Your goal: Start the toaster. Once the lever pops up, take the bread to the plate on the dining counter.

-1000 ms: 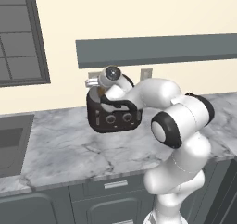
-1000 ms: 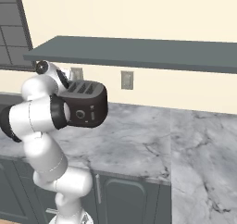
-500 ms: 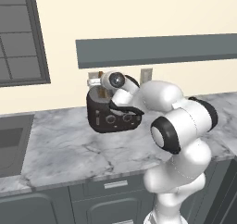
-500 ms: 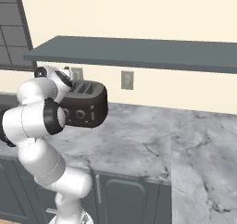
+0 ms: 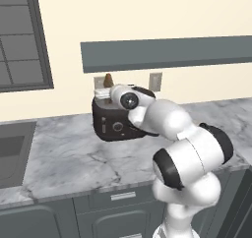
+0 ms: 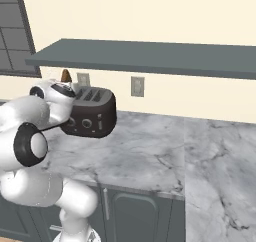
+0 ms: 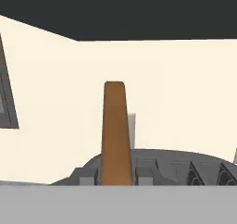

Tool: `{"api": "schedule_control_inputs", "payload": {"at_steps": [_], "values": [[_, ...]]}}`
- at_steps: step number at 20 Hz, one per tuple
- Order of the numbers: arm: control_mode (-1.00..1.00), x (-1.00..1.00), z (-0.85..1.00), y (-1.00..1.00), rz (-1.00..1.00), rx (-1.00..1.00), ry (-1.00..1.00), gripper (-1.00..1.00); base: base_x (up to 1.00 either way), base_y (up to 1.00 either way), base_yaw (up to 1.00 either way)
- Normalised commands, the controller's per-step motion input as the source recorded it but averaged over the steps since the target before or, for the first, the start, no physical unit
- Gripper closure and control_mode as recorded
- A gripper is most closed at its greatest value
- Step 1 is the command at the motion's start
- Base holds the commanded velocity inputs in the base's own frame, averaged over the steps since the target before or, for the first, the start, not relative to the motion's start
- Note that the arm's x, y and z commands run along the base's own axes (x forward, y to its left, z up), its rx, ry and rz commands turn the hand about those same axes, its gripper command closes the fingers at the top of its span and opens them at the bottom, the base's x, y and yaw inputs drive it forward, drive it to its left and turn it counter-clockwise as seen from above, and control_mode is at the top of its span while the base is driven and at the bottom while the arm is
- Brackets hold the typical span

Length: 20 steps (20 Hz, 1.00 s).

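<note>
Up close, the hand view shows the gripper [image 7: 114,176] clamped on the bread [image 7: 114,130], upright above the toaster [image 7: 185,165].

Desk [image 5: 69,153]: grey-white marble top over dark grey cabinet drawers, set against a cream wall. Bearing: one toaster [image 5: 110,125], glossy black-brown, standing upright near the wall. Sink [image 5: 12,151] recessed at left end.

No text, label, brand, number or sign can be read in any view. The two round knobs on the front face of the toaster [image 5: 116,125] are rendered without legible markings. The wall plates behind the toaster are blank as well.
</note>
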Motion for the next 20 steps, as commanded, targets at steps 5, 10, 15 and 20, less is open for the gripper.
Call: {"api": "schedule_control_inputs", "payload": {"at_steps": [5, 10, 15, 20], "values": [[-1.00, -0.50, 0.58, -0.02, 0.00, 0.00, 0.00, 1.00, 0.00, 0.00, 0.00], [-1.00, -0.46, 0.67, 0.00, 0.00, 0.00, 0.00, 1.00, 0.00, 0.00, 0.00], [-1.00, -0.51, 0.73, 0.00, -0.01, 0.00, 0.00, 1.00, 0.00, 0.00, 0.00], [-1.00, -0.64, 0.80, 0.00, -0.04, 0.00, 0.05, 1.00, 0.00, 0.00, 0.00]]}}
